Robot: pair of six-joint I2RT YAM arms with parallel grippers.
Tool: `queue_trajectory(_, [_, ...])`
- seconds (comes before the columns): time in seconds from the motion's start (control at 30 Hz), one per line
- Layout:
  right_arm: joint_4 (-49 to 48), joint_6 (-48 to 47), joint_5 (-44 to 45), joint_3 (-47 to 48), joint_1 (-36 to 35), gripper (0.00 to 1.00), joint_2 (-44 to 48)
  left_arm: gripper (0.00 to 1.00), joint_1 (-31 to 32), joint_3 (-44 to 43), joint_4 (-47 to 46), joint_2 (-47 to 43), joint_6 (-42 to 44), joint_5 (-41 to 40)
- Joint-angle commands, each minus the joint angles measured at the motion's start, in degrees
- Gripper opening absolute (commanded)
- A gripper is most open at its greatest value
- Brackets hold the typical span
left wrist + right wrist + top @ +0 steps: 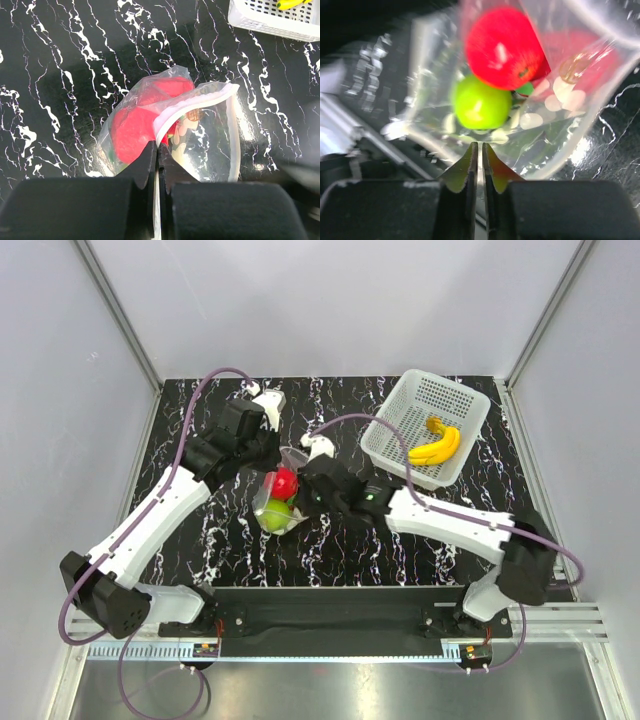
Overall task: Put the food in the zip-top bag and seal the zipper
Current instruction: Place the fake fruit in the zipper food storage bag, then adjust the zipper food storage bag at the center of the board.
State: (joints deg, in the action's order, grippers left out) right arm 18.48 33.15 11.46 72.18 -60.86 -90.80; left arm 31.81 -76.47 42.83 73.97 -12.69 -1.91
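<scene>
Centrally on the black marbled table [335,552] lies the zip-top bag [272,502] (clear film printed with white dots), its mouth gaping and its zipper [200,97] parted. Inside it sit the red fruit [285,483] and the green fruit [277,516], touching. The left gripper [158,146] is clamped on the bag's rim. The right gripper [480,145] has its fingers pinched together, empty, at the bag's right side. Behind and right of the bag, well apart, the white basket [398,426] holds the banana bunch [436,447]. Bare tabletop lies on the bag's near side.
</scene>
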Motion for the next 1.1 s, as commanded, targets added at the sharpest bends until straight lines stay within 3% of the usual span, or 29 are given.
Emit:
queue_trajectory(0.0, [0.40, -0.89, 1.28, -0.29, -0.40, 0.14, 6.59, 0.00, 0.00, -1.49, -3.01, -1.38, -0.58, 1.12])
queue_trajectory(0.13, [3.57, 0.24, 3.29, -0.02, -0.49, 0.20, 10.38, 0.00, 0.00, -1.58, -3.10, -1.20, -0.58, 1.21])
queue_trajectory(0.23, [8.75, 4.45, 6.18, 0.67, -0.40, 0.33, 12.23, 0.00, 0.00, -1.49, -2.93, -1.20, -0.58, 0.95])
queue_trajectory(0.33, [16.31, 8.84, 8.92, 2.25, -0.40, 0.55, 11.44, 0.00, 0.00, -1.58, -2.84, -0.94, -0.50, 0.94])
queue_trajectory(0.43, [19.40, 10.62, 9.80, 1.57, -0.40, 0.61, 9.51, 0.00, 0.00, -1.67, -2.84, -0.94, -0.50, 0.95])
queue_trajectory(0.5, [15.55, 10.97, 9.81, -0.28, -0.40, 0.62, 9.42, 0.00, 0.00, -1.67, -2.93, -1.03, -0.50, 0.95])
queue_trajectory(0.83, [7.01, 7.81, 9.37, 1.38, 3.73, 0.57, 0.55, 0.00, 0.00, -1.67, -2.75, -1.11, -0.50, 0.86])
queue_trajectory(0.93, [5.34, 7.46, 9.01, 2.08, 4.87, 0.45, -0.78, 0.00, 0.00, -1.58, -2.84, -1.03, -0.50, 1.03])
queue_trajectory(0.97, [4.99, 7.37, 9.19, 2.26, 4.87, 0.35, -0.86, 0.00, 0.09, -1.58, -2.84, -1.03, -0.50, 1.03])
queue_trajectory(1.03, [5.42, 6.59, 9.98, 3.13, 4.87, 0.26, -0.69, 0.00, 0.00, -1.58, -2.84, -0.94, -0.50, 1.30])
queue_trajectory(1.07, [5.95, 6.32, 10.07, 3.57, 4.96, 0.14, -0.17, 0.00, 0.09, -1.67, -2.84, -1.02, -0.58, 1.30])
